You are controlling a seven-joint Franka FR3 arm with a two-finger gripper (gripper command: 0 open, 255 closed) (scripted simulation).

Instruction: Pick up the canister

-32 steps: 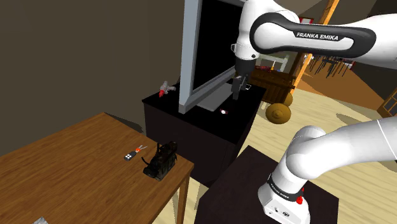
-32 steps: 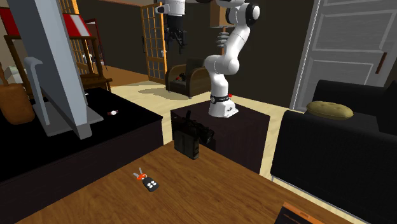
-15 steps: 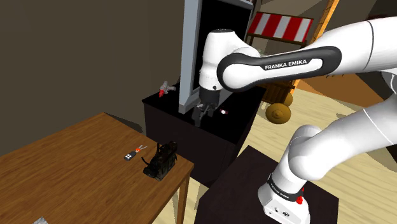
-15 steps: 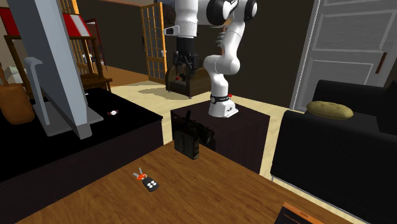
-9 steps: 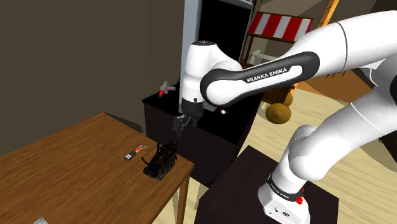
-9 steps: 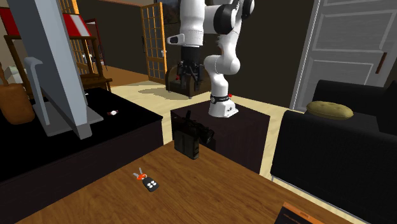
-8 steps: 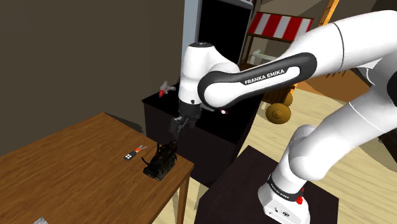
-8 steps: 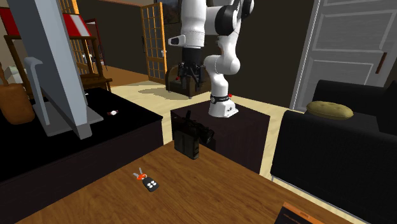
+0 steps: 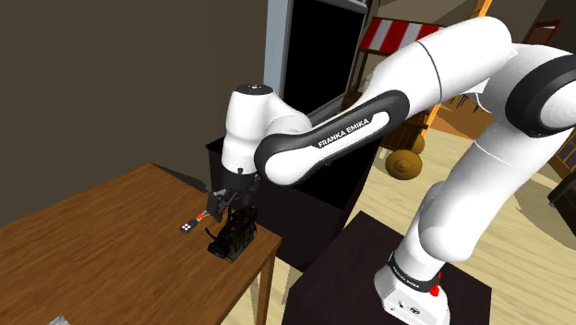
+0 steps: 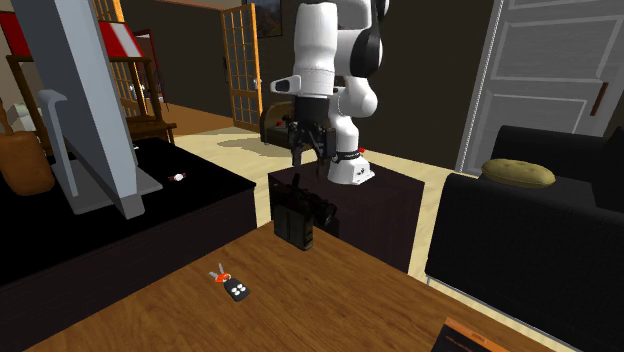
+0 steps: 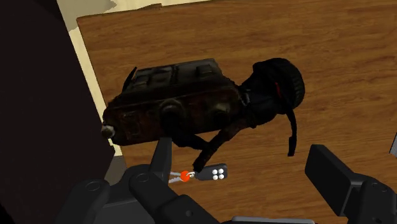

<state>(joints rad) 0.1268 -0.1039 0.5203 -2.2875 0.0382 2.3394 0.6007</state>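
Note:
The canister (image 9: 233, 237) is a dark, boxy thing with a round black part and straps. It lies near the corner of the wooden table (image 9: 102, 249) and also shows as a black block (image 10: 297, 215) at the table's far edge. My black gripper (image 9: 224, 205) hangs just above it, open, holding nothing. From the second exterior view the gripper (image 10: 305, 150) stands a short way over the canister. In the wrist view the canister (image 11: 178, 102) lies ahead of the spread fingers, beyond the gripper (image 11: 245, 159), untouched.
A small black key fob with a red tag (image 9: 190, 224) (image 11: 213, 173) lies on the table beside the canister. A large flat screen (image 9: 314, 55) stands on a black cabinet (image 10: 150, 220) next to the table. A black sofa (image 10: 530, 230) is at the second exterior view's right.
The arm has swung down from over the black cabinet beside the screen to the table corner. The gripper now hangs just above the canister, still open.

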